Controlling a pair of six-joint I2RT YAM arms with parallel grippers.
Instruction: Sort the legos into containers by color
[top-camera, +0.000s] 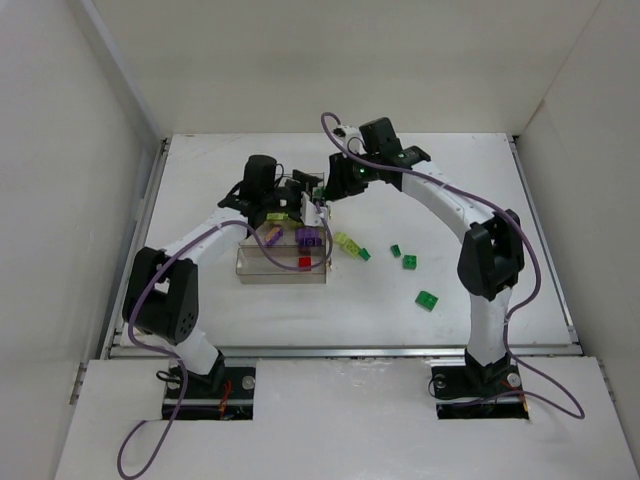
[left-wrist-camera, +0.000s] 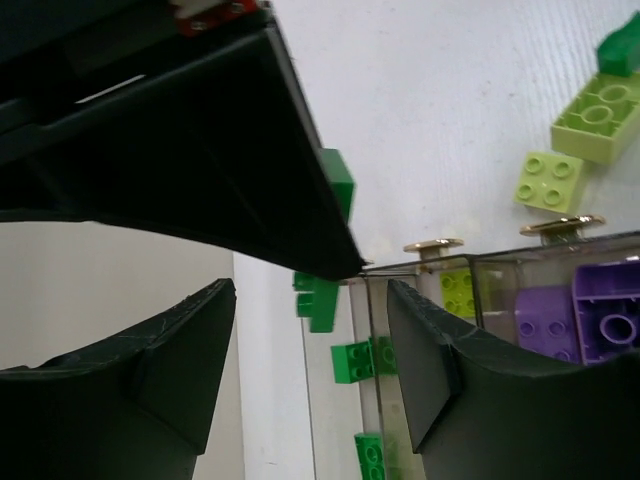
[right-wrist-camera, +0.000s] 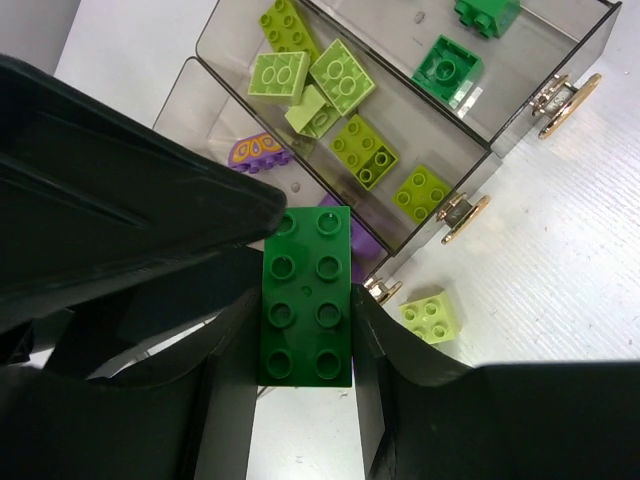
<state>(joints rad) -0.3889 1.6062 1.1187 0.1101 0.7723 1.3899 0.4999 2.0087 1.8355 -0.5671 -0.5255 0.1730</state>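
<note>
Lego (right-wrist-camera: 306, 297) (8 studs) between right fingers (right-wrist-camera: 395, 400)

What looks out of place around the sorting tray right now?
Nothing looks damaged or tipped. Yellow-green bricks lie loose on the table by the near right corner of the tray, and several green bricks sit farther right, all outside the bins.

Colours on the white table (top-camera: 380, 310)
Several dark green bricks (right-wrist-camera: 306, 296); yellow-green bricks (right-wrist-camera: 342, 75) and purple bricks (left-wrist-camera: 610, 310) in smoky translucent containers (right-wrist-camera: 545, 85); one red brick (top-camera: 304, 262).
</note>
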